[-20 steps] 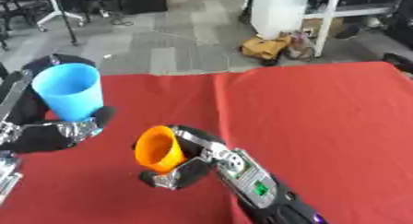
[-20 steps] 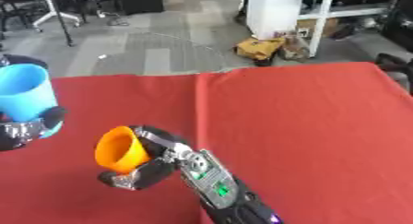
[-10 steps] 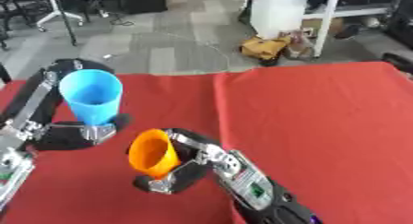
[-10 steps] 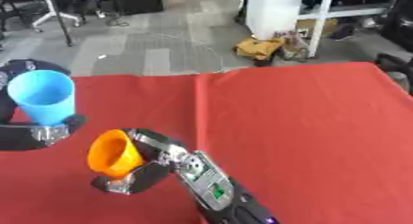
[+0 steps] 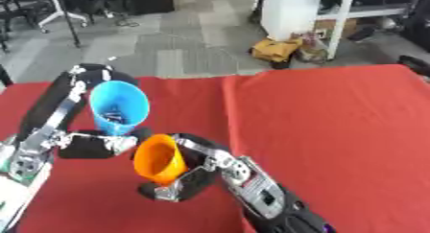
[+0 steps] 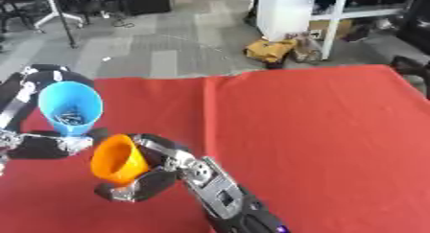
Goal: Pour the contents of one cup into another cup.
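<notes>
Fingers of my right hand [image 5: 186, 179] curl round the orange cup [image 5: 158, 159] nearest me, holding it low over the red worktop [image 5: 336, 117] with its mouth tipped up toward the left, ready to receive. Just behind and above it, my left hand [image 5: 88, 145] grips the blue cup [image 5: 119, 107], tilted so its rim leans toward the orange one; small dark bits show inside [image 6: 69, 118], not yet spilling.

Even, bright indoor light falls from above, with no hard glare. Soft shadows pool under the orange cup [image 5: 158, 159] and the right hand [image 5: 189, 179] on the red tablecloth [image 5: 336, 122]. Both views are soft with slight motion blur; the floor toward 12 o'clock is hazier still.
</notes>
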`<state>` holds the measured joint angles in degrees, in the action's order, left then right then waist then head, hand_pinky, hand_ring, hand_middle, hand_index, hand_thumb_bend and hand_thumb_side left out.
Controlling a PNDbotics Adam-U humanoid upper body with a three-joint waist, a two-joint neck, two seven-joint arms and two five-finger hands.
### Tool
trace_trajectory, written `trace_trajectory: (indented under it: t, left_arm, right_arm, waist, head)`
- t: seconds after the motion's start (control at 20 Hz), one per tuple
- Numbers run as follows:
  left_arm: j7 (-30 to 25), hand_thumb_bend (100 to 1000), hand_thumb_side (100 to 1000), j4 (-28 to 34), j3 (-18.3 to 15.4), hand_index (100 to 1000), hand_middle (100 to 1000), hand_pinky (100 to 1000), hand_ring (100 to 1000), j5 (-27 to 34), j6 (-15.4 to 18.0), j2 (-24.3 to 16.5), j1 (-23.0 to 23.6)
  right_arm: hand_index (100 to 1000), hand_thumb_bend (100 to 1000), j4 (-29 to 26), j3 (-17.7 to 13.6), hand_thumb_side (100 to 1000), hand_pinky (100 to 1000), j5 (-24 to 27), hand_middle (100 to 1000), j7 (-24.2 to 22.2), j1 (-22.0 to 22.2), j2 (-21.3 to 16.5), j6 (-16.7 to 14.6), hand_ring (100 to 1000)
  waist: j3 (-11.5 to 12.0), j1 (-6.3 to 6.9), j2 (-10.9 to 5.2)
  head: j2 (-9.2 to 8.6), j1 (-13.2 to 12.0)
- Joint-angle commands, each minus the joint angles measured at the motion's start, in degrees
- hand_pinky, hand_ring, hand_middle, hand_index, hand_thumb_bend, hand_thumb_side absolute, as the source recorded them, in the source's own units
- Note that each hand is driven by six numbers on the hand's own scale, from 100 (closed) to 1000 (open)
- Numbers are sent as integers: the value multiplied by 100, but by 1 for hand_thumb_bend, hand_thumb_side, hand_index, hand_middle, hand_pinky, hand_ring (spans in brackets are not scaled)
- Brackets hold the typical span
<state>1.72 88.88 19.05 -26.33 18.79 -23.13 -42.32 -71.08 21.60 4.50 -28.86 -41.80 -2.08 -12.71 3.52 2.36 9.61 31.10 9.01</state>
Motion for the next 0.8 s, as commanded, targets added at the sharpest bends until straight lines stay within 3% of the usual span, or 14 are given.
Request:
trace_trajectory:
  t: [0.05, 0.3, 0.8]
  left_arm:
    - [75, 557, 100, 41, -13, 698, 406, 494, 396, -265, 75, -59, -104]
    - [162, 567, 100, 33, -8, 698, 404, 485, 396, -675, 152, -82, -66]
    - [-2, 585, 100, 181, 13, 697, 387, 468, 397, -1625, 248, -181, -1]
  right_arm:
    - [733, 316, -138, -18, 100, 735, 56, 404, 6, -104, 40, -11, 434]
    - [733, 317, -142, -22, 100, 735, 65, 405, 9, -96, 37, -10, 435]
    - [734, 319, -145, -29, 100, 735, 75, 406, 15, -81, 37, -4, 436]
  waist:
    - [3, 9, -89]
    - [0, 15, -91]
    - [-13, 33, -99]
  head:
    - [40, -111]
    - [158, -321]
    - [296, -341]
